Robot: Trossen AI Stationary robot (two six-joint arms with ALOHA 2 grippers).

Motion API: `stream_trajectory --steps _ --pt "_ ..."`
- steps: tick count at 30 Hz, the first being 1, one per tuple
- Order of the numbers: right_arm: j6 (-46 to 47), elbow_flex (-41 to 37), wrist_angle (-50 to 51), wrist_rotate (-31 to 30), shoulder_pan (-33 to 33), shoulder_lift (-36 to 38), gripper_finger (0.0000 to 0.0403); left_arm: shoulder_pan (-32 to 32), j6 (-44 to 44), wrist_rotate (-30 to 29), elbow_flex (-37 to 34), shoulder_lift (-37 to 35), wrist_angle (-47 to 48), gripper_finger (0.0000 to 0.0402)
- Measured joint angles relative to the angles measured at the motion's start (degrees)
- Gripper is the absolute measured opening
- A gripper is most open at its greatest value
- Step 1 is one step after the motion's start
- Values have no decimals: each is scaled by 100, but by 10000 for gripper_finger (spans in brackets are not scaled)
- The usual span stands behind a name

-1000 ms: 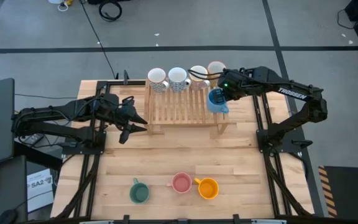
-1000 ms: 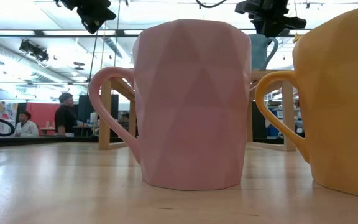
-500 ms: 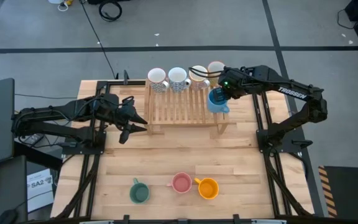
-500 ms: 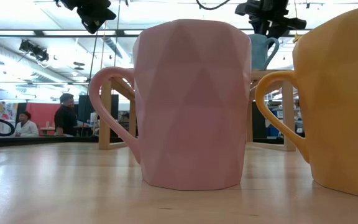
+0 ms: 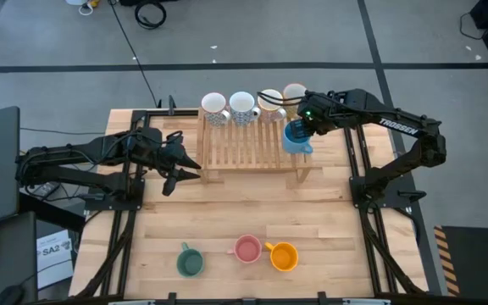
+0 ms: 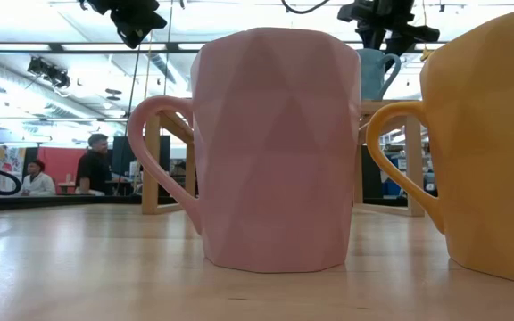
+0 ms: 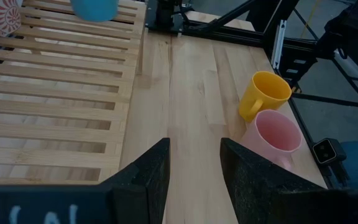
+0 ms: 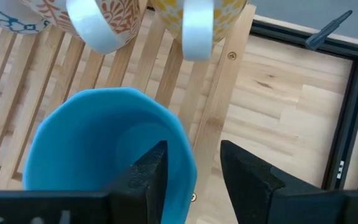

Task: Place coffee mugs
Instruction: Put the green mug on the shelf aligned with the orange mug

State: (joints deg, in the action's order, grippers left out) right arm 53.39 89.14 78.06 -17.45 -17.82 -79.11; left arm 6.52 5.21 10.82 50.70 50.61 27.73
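Observation:
A blue mug [image 5: 295, 138] [image 8: 104, 143] stands upright, mouth up, on the slats at the right end of a wooden rack [image 5: 244, 151]. My right gripper [image 5: 302, 126] [image 8: 193, 180] is open just above it. One finger stands inside the mug and one outside its wall, with a gap on either side. Several white patterned mugs [image 5: 243, 107] line the rack's far edge. Green [image 5: 190, 261], pink [image 5: 247, 249] and orange [image 5: 284, 256] mugs stand near the table's front edge. My left gripper [image 5: 185, 167] [image 7: 194, 168] waits open by the rack's left end, holding nothing.
Black metal frames [image 5: 358, 161] run along both sides of the table. In the low view the pink mug [image 6: 275, 152] and orange mug [image 6: 489, 134] fill the foreground, and people show in the room behind. Bare wood lies between the rack and the front mugs.
My right gripper's fingers have spread apart at the blue mug's rim and let it go. The mug stays upright on the rack's right end.

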Motion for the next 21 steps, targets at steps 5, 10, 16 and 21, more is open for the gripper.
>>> stream_trajectory --steps 5,10,16,21 --pt "-129 0 0 223 0 0 154 -1 -1 -2 0 0 1 146" --pt "-111 0 0 213 0 0 153 -2 -2 0 0 0 0 146" --pt "-288 0 -2 188 0 91 153 -2 0 -2 0 0 2 146" --pt "-336 0 -64 171 0 410 153 -2 167 1 0 0 1 146"
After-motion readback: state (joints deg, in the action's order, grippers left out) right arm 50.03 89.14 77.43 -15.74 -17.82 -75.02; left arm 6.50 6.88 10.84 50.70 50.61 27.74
